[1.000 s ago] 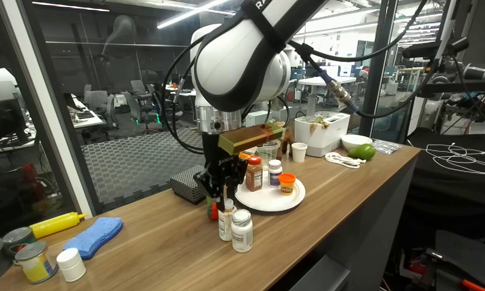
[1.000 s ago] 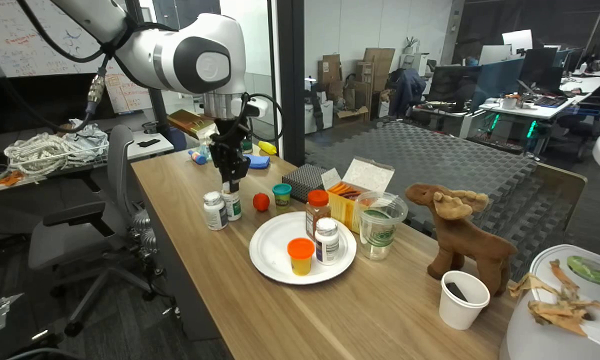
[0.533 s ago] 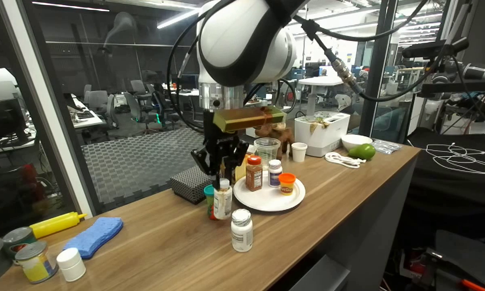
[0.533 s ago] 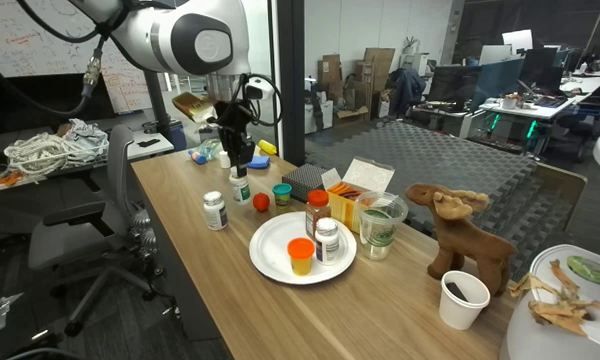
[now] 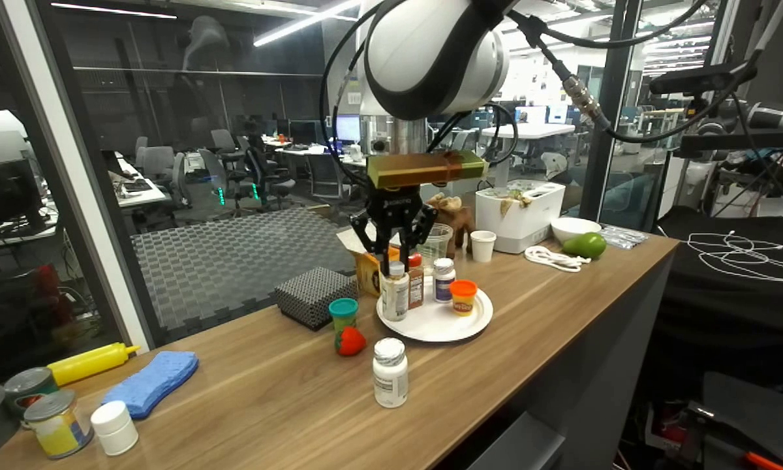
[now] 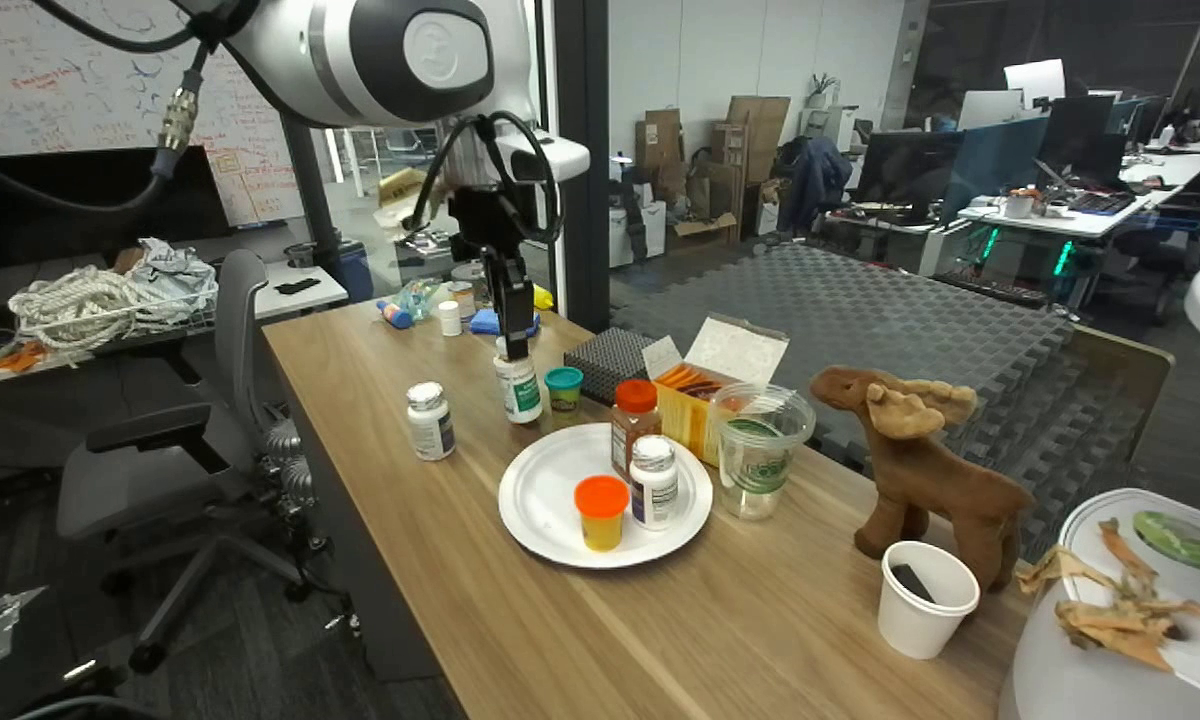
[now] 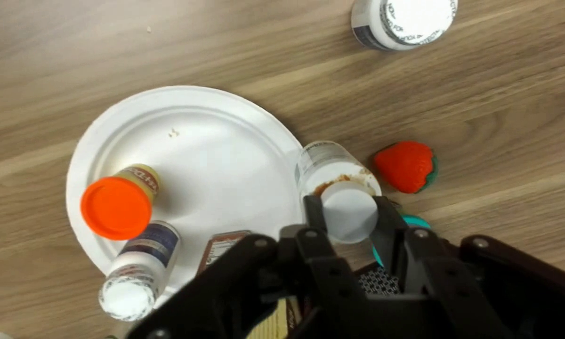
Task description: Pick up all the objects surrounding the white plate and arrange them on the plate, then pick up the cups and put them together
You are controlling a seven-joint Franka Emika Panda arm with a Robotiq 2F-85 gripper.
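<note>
Bottle [image 6: 518,392] and gripper [image 5: 395,268] hang together at the edge of the white plate [image 5: 430,326], the fingers drawn narrow on the bottle's pale cap. That hold presumably leaves the base free to land first on the plate, with the fingers above its crowd. The long axis runs close to upright, cap up, base down, with a slight lean; whether the base is over the rim or just outside it is hard to judge. On the plate stand an orange-lidded tub [image 7: 117,205], a purple-labelled bottle [image 7: 142,270] and a red-capped jar [image 6: 634,428], leaving a bare stretch (handy for one more). Near the plate are a teal-lidded tub [image 5: 344,313] and a clear cup [image 6: 760,455]. Farther from it stands another white bottle [image 5: 390,373], upright and probably due next; well apart is a white paper cup [image 6: 923,612], likely left for the closing step.
</note>
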